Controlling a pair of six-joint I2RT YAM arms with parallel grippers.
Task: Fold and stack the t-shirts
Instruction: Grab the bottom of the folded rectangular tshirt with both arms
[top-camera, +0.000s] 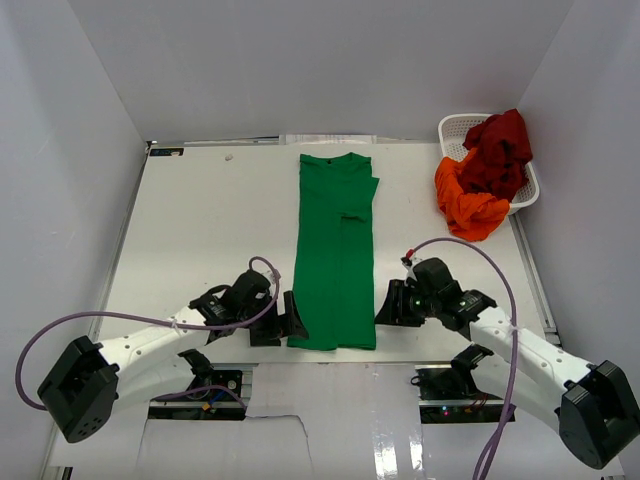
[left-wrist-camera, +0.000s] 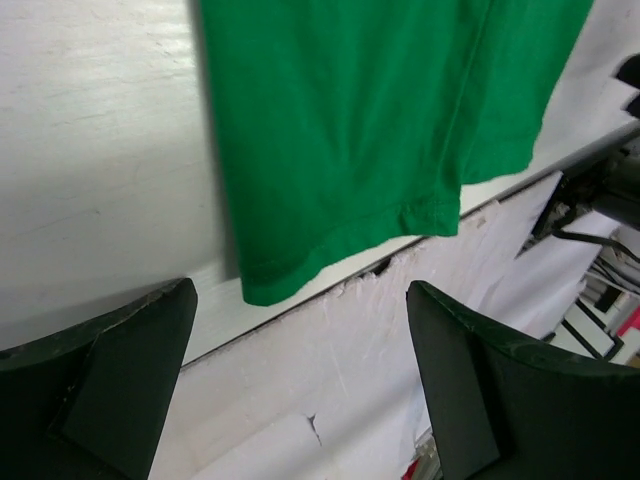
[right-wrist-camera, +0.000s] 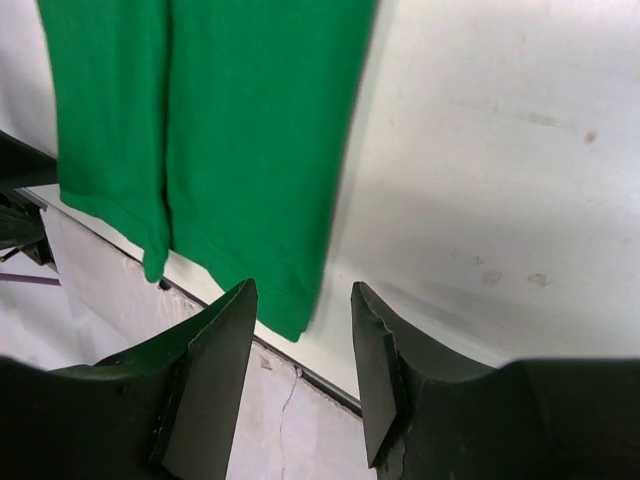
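At table centre: green t-shirt (top-camera: 337, 250) folded into a long narrow strip, collar at the far end, hem at the near edge of the table (top-camera: 210, 220).

Far-right corner: white lattice basket (top-camera: 450, 125) holds the dark red t-shirt (top-camera: 500, 150), crumpled on top. The orange t-shirt (top-camera: 468, 205) spills over its near-left rim onto the table. Basket interior mostly covered; how much orange lies under the red cannot be told.

Small dark tag (top-camera: 166, 152) at far-left table corner, too small to read.

Left gripper (top-camera: 292, 320): jaws spread wide, empty, just left of the hem. Right gripper (top-camera: 388, 303): jaws part-way apart, nothing between them, just right of the hem.
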